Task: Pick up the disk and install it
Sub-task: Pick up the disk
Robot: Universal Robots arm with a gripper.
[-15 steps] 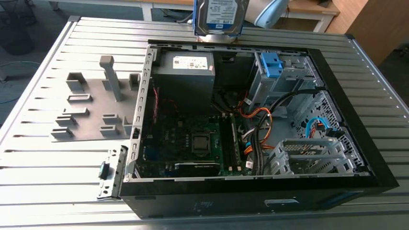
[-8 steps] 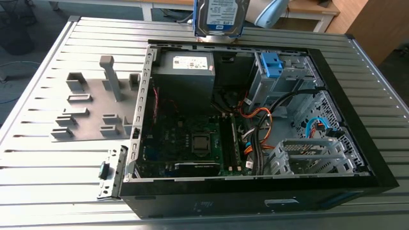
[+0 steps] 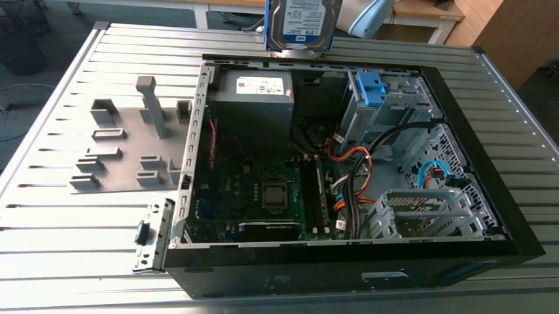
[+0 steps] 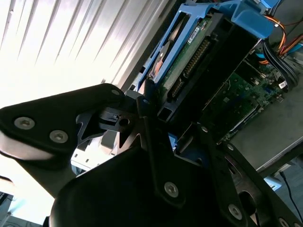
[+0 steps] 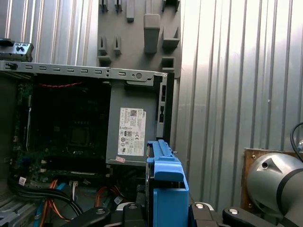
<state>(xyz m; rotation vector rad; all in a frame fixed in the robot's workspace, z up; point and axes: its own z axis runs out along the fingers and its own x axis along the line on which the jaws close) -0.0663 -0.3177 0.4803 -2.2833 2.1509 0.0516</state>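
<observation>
My hand [image 4: 173, 116] sat nearest the lens in the second wrist view, its black linked fingers [image 4: 147, 123] closed tight on the disk [image 4: 189, 56], gripping it by its bright blue bracket. In the exterior view the disk stood upright in the air over the far edge of the computer case [image 3: 349, 278].

The black case lay on its side with its open face upward on the ribbed metal surface [image 3: 70, 229]. Inside, a grey power supply [image 3: 253, 91] with a white sticker sat close below the disk. To the exterior view's right of it stood a metal drive cage [image 3: 384, 111] with a small blue latch [image 3: 371, 86]. Orange and black cables [image 3: 349, 163] crossed between the cage and the dark motherboard [image 3: 262, 190]. A second metal cage [image 3: 419, 212] filled the near corner on the exterior view's right.

The case walls rimmed the interior on every side. On the exterior view's left, beside the case, a grey fixture plate [image 3: 131, 157] carried several upright blocks, with bare surface beyond it.

The disk showed a silver face with a blue-and-white label toward the exterior camera. In the second wrist view I saw its green circuit board and a row of connector pins.
</observation>
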